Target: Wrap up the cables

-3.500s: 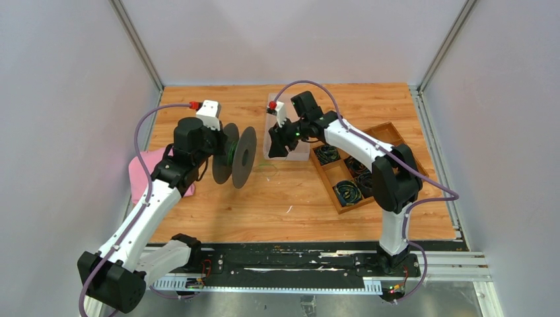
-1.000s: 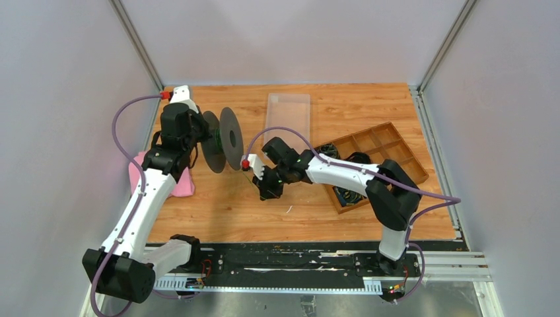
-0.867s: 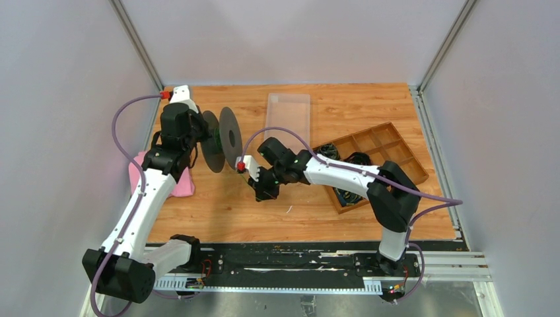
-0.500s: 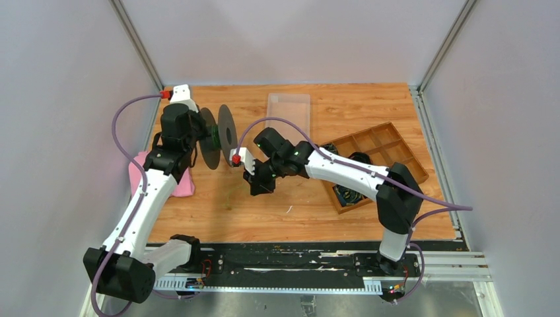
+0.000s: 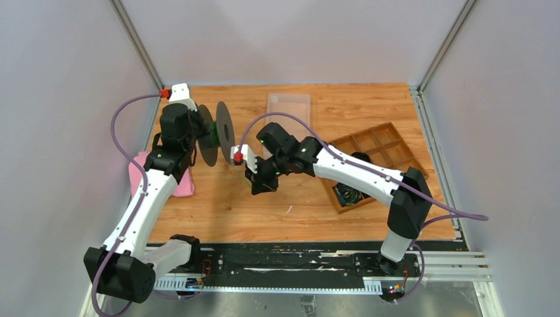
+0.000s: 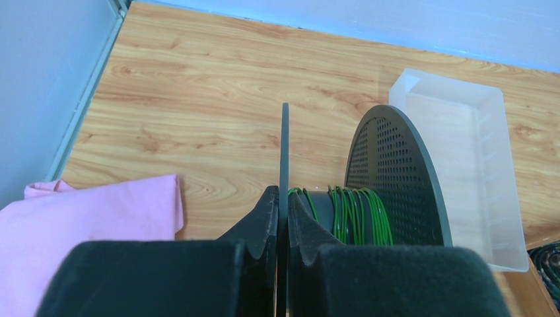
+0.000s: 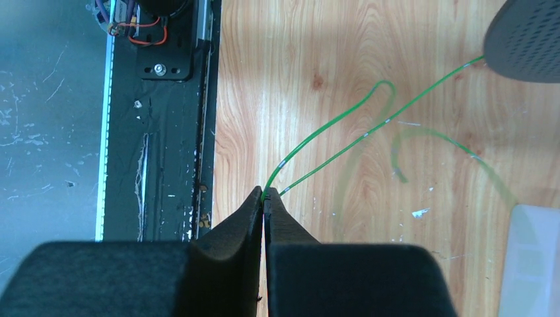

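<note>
A: What has each claw got?

B: The left claw [image 6: 282, 224] is shut hard on the near flange of the spool [image 6: 396, 172], the thin disc edge pinched between its fingers, so the spool hangs on its side above the table [image 6: 198, 79]. The right claw [image 7: 264, 198] is closed too, nipping the cable [image 7: 356, 142] right at its fingertips.

A: And where does the cable run?

B: Partly on the hub [image 6: 317, 211], between the two flanges, in a band of turns. From there one strand goes taut and straight to the right claw, just off the spool toward the near edge. A second strand leaves the same pinch and curls into a slack hook.

A: So, wrapping. How would you do it well?

B: I'd hold the straight strand lightly taut and square to the hub, so that each turn drops between the flanges instead of riding over a rim. Lay the turns side by side (those on the hub look bunched toward the far flange). Mind the slack hook; it could snag under a new turn.

A: How does the cable look?

B: Bright green, very thin, springy enough to hold its curve. There is a fainter, blurred green arc nearer the tray [image 7: 538, 257]; I cannot tell whether that is more cable.
</note>
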You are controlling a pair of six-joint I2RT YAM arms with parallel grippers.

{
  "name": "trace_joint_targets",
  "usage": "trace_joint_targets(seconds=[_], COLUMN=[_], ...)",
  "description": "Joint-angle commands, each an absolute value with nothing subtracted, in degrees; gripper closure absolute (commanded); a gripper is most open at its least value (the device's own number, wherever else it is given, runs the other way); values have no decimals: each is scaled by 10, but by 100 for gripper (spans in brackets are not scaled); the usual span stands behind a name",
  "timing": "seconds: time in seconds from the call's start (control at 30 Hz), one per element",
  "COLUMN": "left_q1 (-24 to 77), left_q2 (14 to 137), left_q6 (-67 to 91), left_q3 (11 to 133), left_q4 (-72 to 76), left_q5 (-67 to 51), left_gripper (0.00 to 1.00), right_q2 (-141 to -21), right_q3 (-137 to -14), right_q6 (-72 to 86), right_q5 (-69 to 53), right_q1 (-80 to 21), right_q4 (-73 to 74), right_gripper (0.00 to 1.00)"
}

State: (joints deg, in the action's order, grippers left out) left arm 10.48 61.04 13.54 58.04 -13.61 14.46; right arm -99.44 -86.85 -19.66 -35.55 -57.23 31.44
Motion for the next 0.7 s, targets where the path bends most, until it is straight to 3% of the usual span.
trace_joint_targets(seconds=[0.0,0.67], left_q1=[99,147], left_q2=[602,579], left_q6=[123,43], left_q3=[577,530], left_q4=[-68,-72], left_q5=[159,131], left_gripper=[100,100], right_q2=[-969,-1027], right_q3=[-896,-1103], right_q6=[-205,-121], right_q5=[-343,-344], right_q1=[-582,-531], right_q4=[354,381], right_gripper=[99,99])
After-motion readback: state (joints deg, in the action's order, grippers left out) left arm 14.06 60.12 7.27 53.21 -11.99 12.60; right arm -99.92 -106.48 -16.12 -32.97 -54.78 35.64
